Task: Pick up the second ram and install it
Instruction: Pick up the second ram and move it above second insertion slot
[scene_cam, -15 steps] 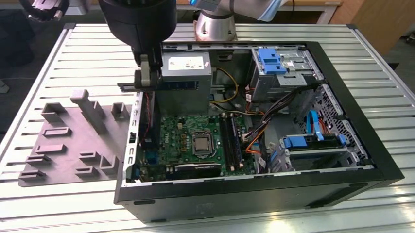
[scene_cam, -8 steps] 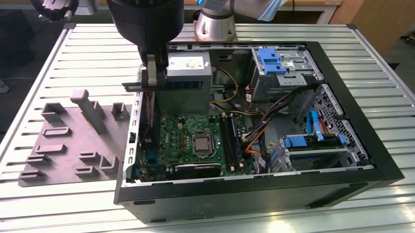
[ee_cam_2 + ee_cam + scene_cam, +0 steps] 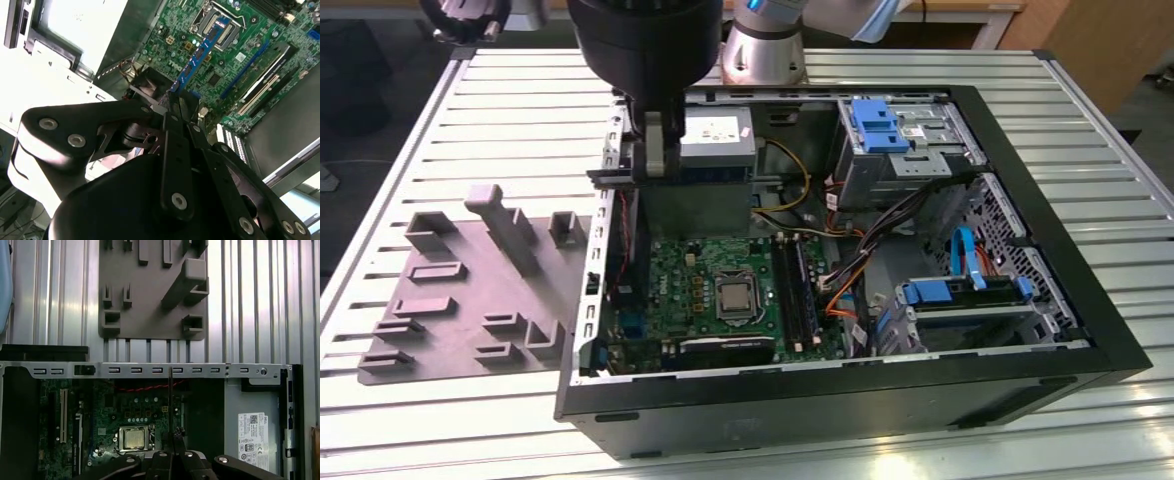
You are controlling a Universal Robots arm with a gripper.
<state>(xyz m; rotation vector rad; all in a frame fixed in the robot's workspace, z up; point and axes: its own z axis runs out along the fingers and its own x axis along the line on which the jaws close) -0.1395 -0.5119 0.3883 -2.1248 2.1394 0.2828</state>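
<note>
Gripping the second ram (image 3: 202,52) near its middle, the claw (image 3: 172,102) was clenched on it. The blue stick with its small dark chips ran straight out from the fingertips above the green motherboard (image 3: 240,60) in the second wrist view. In the first wrist view the second ram (image 3: 170,405) showed edge-on as a thin dark line running from the claw (image 3: 173,449) across the motherboard toward the metal rim of the computer case (image 3: 250,373), with the grey tray (image 3: 150,290) beyond it on the slatted surface (image 3: 250,300). In the exterior view the arm's dark wrist (image 3: 647,40) stood upright with the claw (image 3: 654,170) pointing down over the open computer case, at about eleven o'clock from the processor socket (image 3: 736,297) and just beside the power supply (image 3: 716,140). The grey tray lay at nine o'clock from the case.
</note>
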